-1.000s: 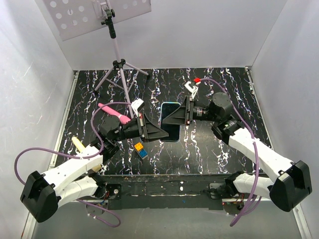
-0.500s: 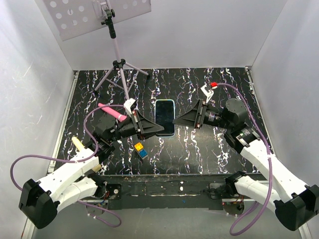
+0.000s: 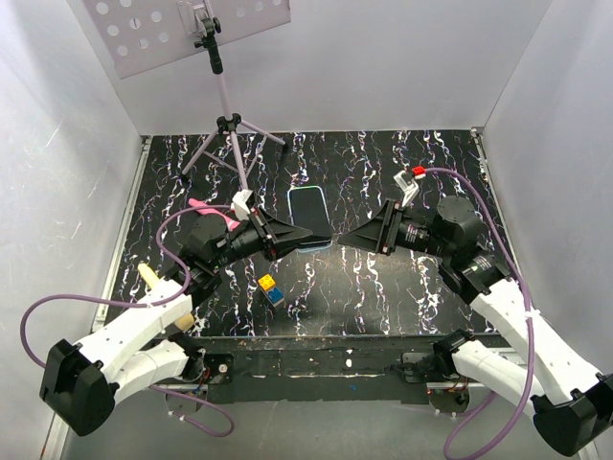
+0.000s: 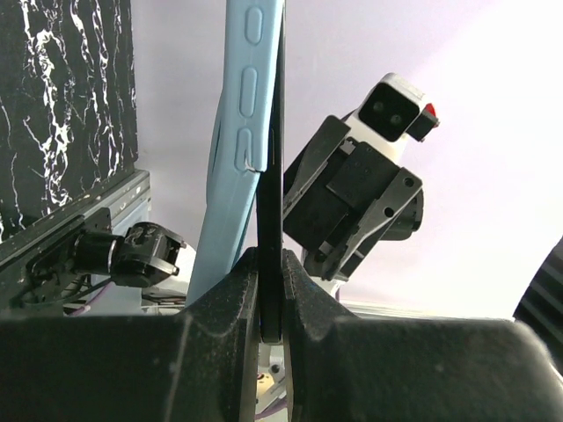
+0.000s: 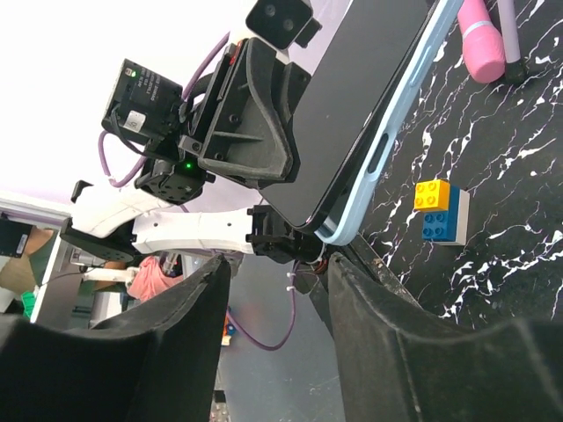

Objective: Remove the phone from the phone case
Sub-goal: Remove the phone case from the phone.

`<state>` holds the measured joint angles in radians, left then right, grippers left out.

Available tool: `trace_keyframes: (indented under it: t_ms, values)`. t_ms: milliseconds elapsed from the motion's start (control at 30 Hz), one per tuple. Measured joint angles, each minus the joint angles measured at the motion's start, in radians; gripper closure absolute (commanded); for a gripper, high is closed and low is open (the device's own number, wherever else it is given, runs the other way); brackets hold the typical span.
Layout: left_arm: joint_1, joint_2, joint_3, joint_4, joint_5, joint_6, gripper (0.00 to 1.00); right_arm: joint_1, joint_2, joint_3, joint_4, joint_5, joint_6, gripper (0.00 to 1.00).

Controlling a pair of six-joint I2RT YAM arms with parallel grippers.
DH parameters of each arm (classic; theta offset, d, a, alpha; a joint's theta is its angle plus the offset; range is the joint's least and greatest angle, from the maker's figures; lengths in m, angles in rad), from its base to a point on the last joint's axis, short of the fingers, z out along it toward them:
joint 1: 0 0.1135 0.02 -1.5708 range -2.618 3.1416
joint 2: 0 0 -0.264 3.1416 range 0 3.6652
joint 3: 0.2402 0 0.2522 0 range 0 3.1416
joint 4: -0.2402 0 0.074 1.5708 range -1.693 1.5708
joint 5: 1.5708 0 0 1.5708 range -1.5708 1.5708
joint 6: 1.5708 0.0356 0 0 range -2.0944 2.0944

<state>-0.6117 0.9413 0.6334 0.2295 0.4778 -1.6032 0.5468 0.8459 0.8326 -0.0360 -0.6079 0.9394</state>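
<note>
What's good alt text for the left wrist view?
Left gripper shut on a thin black phone seen edge-on, its light blue phone case bowing away to the left. Behind, the right arm's wrist camera; black marbled table at far left.

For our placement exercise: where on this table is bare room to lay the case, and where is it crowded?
Free: the near middle of the table, between the toy bricks and the right arm; also the far right corner. Crowded: the left, around tripod and bricks.
</note>
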Motion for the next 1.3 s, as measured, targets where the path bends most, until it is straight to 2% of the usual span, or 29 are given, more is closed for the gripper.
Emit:
trace_keyframes:
  t_ms: [167,533,800,933,1233,1300]
  values:
    - [0.000,0.057,0.024,0.036,0.000,-0.024,1.00,0.023,0.035,-0.016,0.023,0.003,0.008,0.50]
    - [0.000,0.059,0.039,0.051,0.000,-0.032,1.00,0.031,0.062,-0.047,0.087,0.008,0.036,0.51]
    - [0.004,0.060,0.039,0.070,-0.002,-0.040,1.00,0.031,0.129,-0.063,0.195,-0.002,0.110,0.60]
    - [0.011,0.060,0.039,0.071,-0.021,-0.041,1.00,0.032,0.174,-0.063,0.259,-0.022,0.155,0.69]
    - [0.010,0.033,0.041,0.069,-0.017,-0.042,1.00,0.036,0.256,-0.097,0.437,-0.008,0.288,0.68]
    - [0.010,0.019,0.041,0.052,-0.019,-0.037,1.00,0.037,0.283,-0.109,0.495,-0.011,0.321,0.77]
